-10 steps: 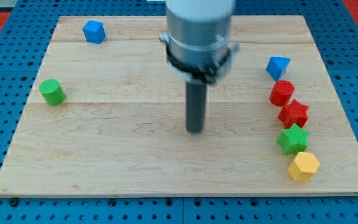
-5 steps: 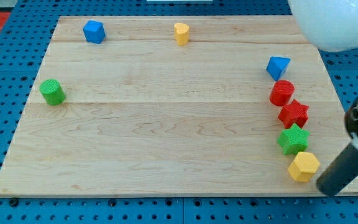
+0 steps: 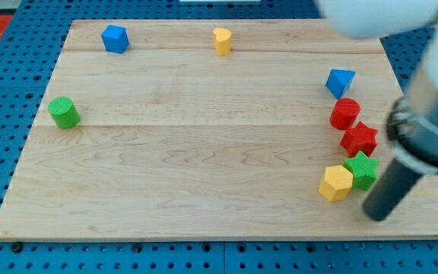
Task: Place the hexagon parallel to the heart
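The yellow hexagon (image 3: 335, 183) lies near the board's bottom right, touching the green star (image 3: 363, 170) on the star's left. The yellow heart (image 3: 221, 40) stands near the view's top, at the board's middle. My tip (image 3: 376, 214) rests on the board just right of and below the hexagon, under the green star, a short gap from both.
A red star (image 3: 360, 139), a red cylinder (image 3: 345, 113) and a blue block (image 3: 340, 81) run up the right side above the green star. A blue block (image 3: 115, 38) sits top left and a green cylinder (image 3: 64, 113) at the left edge.
My tip swung from mid-board to the bottom right corner, then moved left. The yellow hexagon slid up and to the left, from below the green star to its left side.
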Action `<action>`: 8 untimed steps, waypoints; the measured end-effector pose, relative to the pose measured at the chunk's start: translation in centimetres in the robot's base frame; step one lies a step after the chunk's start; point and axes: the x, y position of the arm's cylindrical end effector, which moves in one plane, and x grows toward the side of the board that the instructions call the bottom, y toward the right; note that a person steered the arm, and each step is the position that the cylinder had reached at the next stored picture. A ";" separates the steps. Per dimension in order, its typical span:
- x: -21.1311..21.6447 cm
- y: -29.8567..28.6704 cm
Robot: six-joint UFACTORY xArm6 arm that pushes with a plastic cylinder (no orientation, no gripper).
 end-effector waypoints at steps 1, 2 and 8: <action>-3.5 -4.7; -5.3 -11.7; -15.5 -20.8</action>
